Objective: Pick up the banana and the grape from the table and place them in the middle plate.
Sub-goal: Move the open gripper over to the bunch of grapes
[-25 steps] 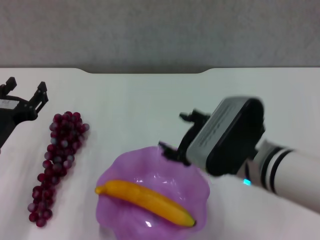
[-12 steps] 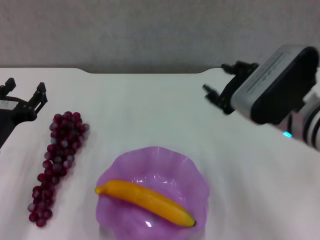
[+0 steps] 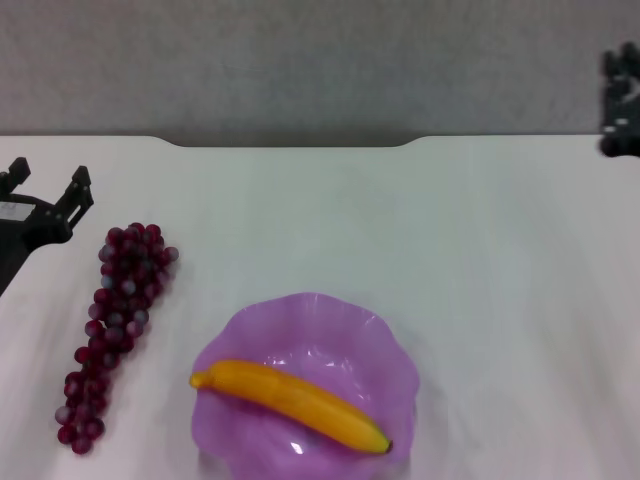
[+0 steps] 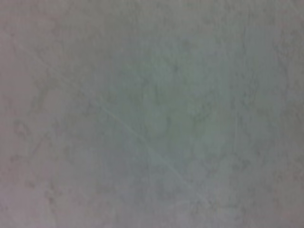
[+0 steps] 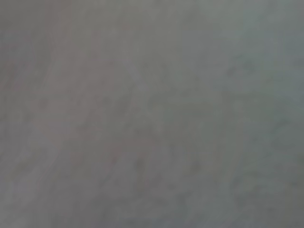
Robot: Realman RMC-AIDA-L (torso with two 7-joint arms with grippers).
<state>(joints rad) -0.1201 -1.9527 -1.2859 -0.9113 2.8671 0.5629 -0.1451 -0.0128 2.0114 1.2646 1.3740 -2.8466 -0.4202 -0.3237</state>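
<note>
yellow-orange and whole, the banana [image 3: 290, 403] lay across the middle plate [image 3: 375, 335], so that half of the task looked done. the grape [image 3: 118, 327] was not yet moved: the bunch stretched along the table [image 3: 400, 230] just left of the plate, apart from its rim. the left gripper [image 3: 48, 184] hung near the table's left edge, just beyond the bunch's far end, its fingers spread and empty. the right gripper [image 3: 620, 100] showed only as a dark sliver at the far right edge; whether it was open could not be told. bare table lay between bunch and plate, so the short carry looked unobstructed.
</note>
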